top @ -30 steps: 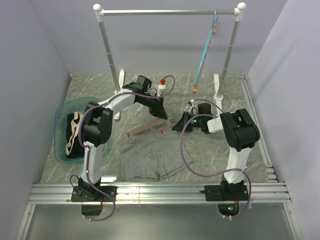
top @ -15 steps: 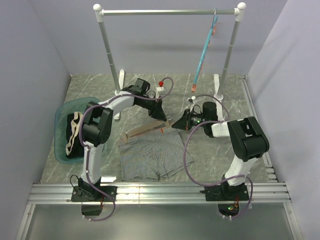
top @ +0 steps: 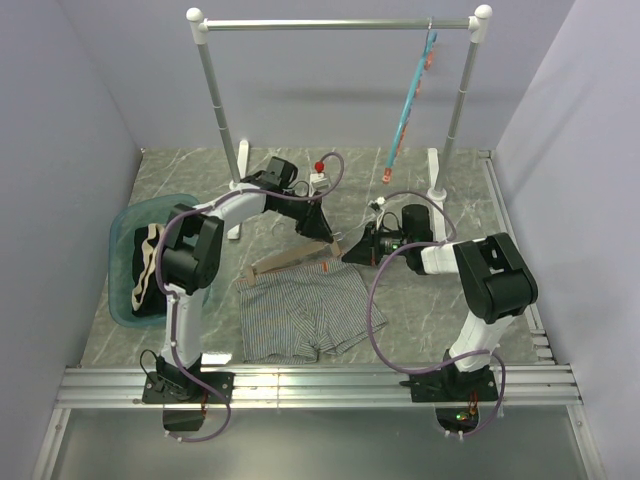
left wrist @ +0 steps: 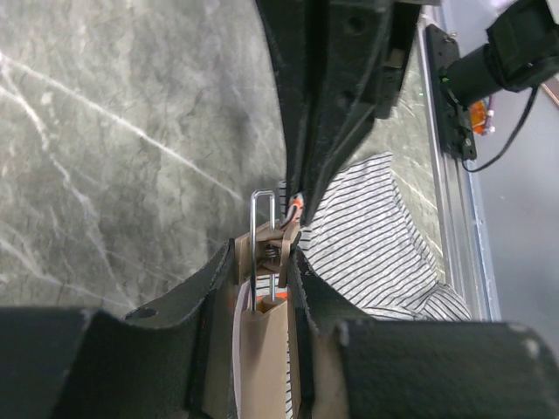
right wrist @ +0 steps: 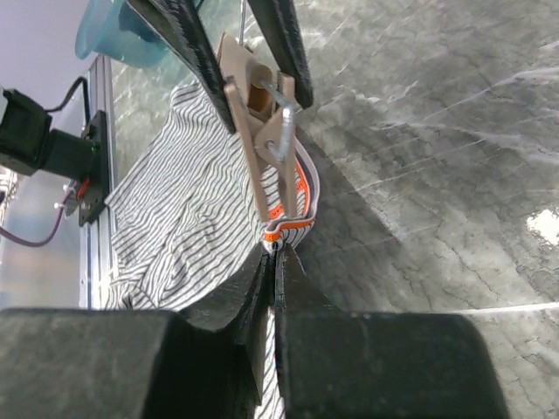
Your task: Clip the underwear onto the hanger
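Observation:
The striped underwear (top: 300, 310) lies flat on the table, waistband toward the back. The wooden hanger (top: 285, 260) lies slanted along the waistband. My left gripper (top: 322, 228) is shut on the hanger's right end, just behind its clip (left wrist: 275, 240). My right gripper (top: 352, 250) is shut on the underwear's right waistband corner, with its orange trim (right wrist: 293, 229), and holds it up into the clip (right wrist: 266, 148). The underwear also shows in the left wrist view (left wrist: 367, 236) and the right wrist view (right wrist: 183, 201).
A teal tub (top: 125, 255) with dark and cream clothing stands at the left. A rack (top: 340, 24) stands at the back with a teal-blue hanger (top: 410, 100) on it. A small white object with a red knob (top: 322, 172) is part of my left gripper's wrist.
My right gripper has lifted the waistband corner at the hanger's right end. The left gripper and the hanger have hardly moved.

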Controlling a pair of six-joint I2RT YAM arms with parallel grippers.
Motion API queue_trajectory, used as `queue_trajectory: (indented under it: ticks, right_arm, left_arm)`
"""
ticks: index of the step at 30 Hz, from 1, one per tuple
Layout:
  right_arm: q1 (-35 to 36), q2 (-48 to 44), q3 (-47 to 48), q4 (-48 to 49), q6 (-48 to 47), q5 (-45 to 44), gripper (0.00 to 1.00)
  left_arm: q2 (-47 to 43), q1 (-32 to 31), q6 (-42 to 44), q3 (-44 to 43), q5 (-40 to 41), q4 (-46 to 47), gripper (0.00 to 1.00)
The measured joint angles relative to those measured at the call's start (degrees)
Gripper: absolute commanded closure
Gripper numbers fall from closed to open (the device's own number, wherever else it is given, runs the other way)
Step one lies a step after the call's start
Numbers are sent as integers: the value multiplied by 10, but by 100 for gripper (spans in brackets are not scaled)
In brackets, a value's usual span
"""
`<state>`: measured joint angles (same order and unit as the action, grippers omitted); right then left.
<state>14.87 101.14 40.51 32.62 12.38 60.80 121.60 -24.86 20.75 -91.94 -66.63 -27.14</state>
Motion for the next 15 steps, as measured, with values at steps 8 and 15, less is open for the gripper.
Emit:
queue_trajectory:
  ticks: [8,15]
  right_arm:
    - [0,-3,26,-55,-55,28,100]
    - [2,-22,58,-152,-170,55,100]
  left_arm:
    - [-37,1,43,34,-23,10,100]
    - [-85,2,60,81,-26,56,100]
